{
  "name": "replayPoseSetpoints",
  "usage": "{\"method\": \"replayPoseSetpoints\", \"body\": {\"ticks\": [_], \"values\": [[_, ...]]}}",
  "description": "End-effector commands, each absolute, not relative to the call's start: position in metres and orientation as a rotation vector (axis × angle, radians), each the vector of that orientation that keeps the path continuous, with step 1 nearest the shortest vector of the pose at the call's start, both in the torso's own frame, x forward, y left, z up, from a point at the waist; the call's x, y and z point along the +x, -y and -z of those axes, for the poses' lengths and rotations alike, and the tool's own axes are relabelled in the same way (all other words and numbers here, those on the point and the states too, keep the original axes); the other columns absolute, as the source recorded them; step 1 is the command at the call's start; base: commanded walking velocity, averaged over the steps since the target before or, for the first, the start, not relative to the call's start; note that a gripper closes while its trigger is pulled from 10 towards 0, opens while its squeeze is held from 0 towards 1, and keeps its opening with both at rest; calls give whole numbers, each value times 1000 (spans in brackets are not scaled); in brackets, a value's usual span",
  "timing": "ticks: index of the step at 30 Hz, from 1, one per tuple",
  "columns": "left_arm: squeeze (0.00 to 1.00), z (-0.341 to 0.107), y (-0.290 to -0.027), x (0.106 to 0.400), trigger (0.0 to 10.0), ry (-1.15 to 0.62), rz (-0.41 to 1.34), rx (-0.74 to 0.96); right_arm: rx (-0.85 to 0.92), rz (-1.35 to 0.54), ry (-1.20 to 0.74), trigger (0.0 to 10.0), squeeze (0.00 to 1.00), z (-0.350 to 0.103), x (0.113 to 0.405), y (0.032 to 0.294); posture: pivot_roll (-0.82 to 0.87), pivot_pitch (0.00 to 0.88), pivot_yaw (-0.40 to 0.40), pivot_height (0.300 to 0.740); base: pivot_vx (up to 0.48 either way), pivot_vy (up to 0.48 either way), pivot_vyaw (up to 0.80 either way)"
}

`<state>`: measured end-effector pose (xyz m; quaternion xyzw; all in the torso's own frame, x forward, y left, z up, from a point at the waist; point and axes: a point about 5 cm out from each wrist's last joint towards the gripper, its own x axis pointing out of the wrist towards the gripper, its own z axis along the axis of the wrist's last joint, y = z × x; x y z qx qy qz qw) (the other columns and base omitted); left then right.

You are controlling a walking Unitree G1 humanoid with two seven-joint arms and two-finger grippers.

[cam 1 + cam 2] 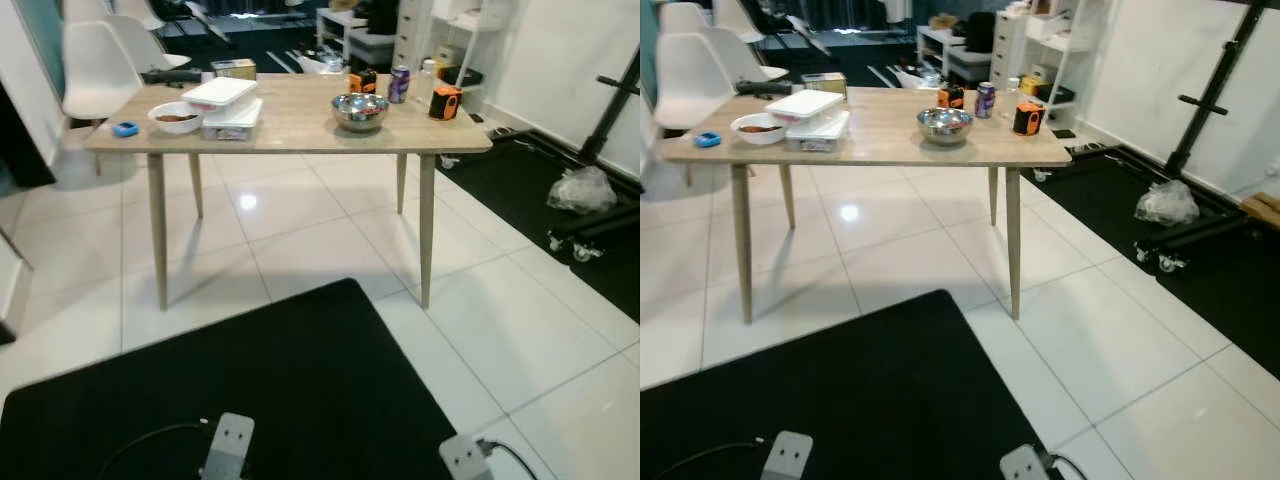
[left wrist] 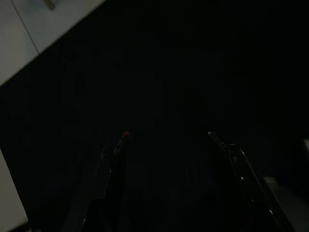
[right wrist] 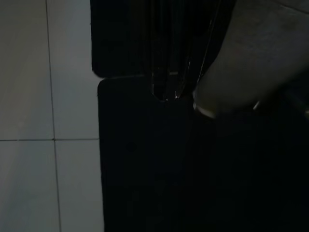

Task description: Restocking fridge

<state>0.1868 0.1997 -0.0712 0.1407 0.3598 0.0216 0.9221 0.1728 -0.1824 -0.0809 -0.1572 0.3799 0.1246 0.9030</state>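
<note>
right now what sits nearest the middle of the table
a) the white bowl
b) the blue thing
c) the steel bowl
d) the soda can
c) the steel bowl stands near the middle of the table, while the blue thing and the white bowl lie toward its left end and the soda can stands at the far edge.

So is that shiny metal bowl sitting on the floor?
No, the metal bowl stands on the wooden table, near the soda can.
</note>
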Motion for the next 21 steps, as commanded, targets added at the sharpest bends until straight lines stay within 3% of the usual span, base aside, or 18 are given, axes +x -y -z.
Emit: {"method": "replayPoseSetpoints", "body": {"ticks": [1, 16, 21], "values": [[0, 73, -200, 184, 10000, -747, -39, 292, -319, -238, -801, 10000, 0, 82, 171, 187, -48, 59, -9, 740, 480, 0, -419], [0, 73, -200, 184, 10000, -748, -38, 293, -319, -235, -807, 10000, 0, 82, 170, 187, -48, 60, -9, 740, 480, 0, -760], [0, 73, -200, 184, 10000, -748, -36, 296, -325, -237, -805, 10000, 0, 82, 170, 187, -47, 59, -8, 740, 468, 0, 0]]}}
